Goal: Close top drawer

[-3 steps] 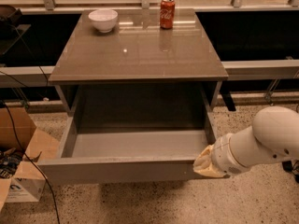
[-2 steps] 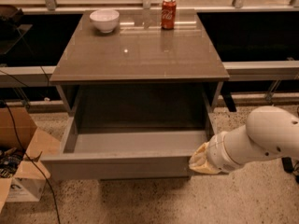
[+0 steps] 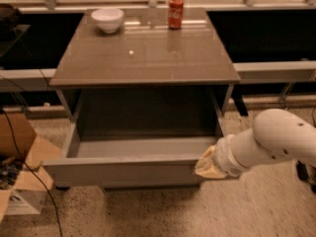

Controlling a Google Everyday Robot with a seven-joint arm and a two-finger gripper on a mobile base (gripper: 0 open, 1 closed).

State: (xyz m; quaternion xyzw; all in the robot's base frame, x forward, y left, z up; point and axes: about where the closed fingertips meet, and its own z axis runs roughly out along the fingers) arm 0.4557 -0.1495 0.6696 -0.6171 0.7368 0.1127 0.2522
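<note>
The top drawer (image 3: 123, 173) sits in the lower centre of the frame, pulled far out of the cabinet, so its pale grey inner floor and both side walls are in plain sight. Its flat front panel runs across the frame and faces the camera.

The gripper (image 3: 210, 164) is at the right end of that front panel, its yellowish tip against the panel's upper corner. How wide it is spread, or whether it grips anything, cannot be told. The thick white arm (image 3: 276, 141) reaches in from the right edge of the frame.

Above the drawer, the cabinet's glossy brown-grey top (image 3: 148, 58) fills the upper centre. A white bowl (image 3: 107, 19) stands near its back left corner and a red soda can (image 3: 176, 6) stands upright at the back, right of the bowl and well apart from it.

At the lower left, an opened cardboard box (image 3: 19, 181) rests on the speckled floor (image 3: 173, 216), just beside the drawer's left end.
</note>
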